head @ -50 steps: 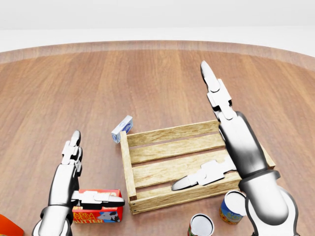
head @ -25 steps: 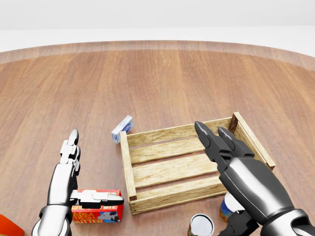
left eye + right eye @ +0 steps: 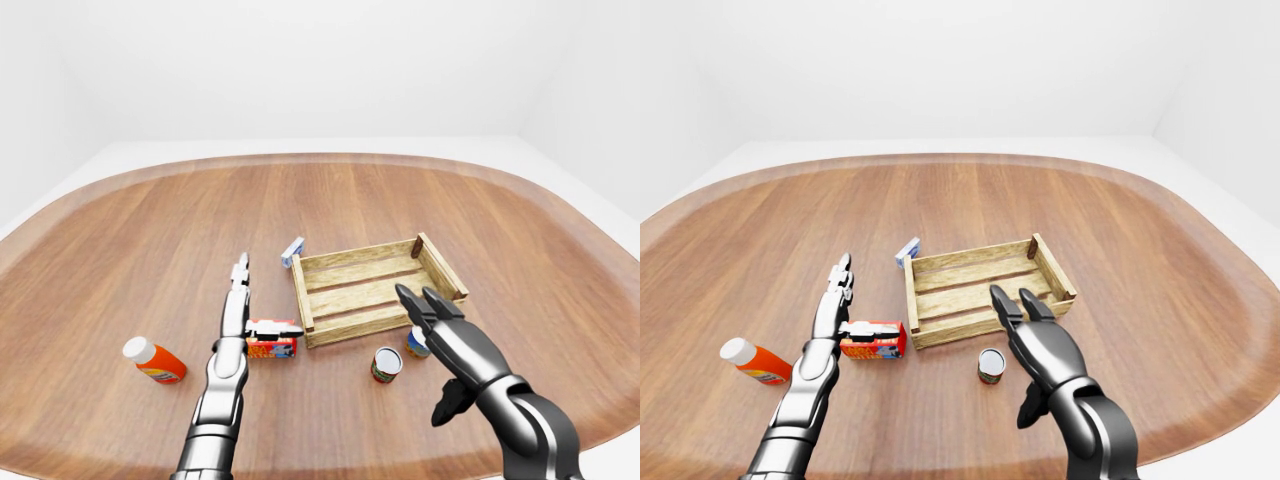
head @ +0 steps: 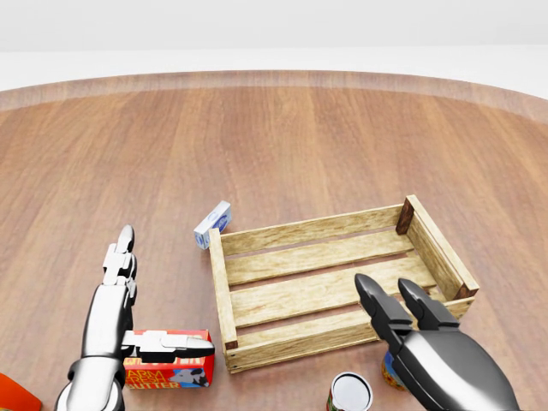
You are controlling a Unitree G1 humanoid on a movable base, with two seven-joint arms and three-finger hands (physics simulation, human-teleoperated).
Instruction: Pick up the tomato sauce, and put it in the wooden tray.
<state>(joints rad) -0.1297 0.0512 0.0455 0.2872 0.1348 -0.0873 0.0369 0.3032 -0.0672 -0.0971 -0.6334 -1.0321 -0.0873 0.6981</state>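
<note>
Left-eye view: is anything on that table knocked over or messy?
Nothing is spilled or broken. The orange bottle with the white cap lies on its side at the left, and the small blue box sits askew by the wooden tray. Both cans, and, stand upright. The tray holds nothing.

Pale wooden tray (image 4: 224, 291); red-orange butter box (image 4: 169, 369); blue-white carton (image 4: 212, 224).

Your right hand (image 4: 428, 342) has dropped from high over the wooden tray (image 4: 224, 291) toward 5 o'clock, fingers spread over the cans (image 3: 400, 355).
</note>
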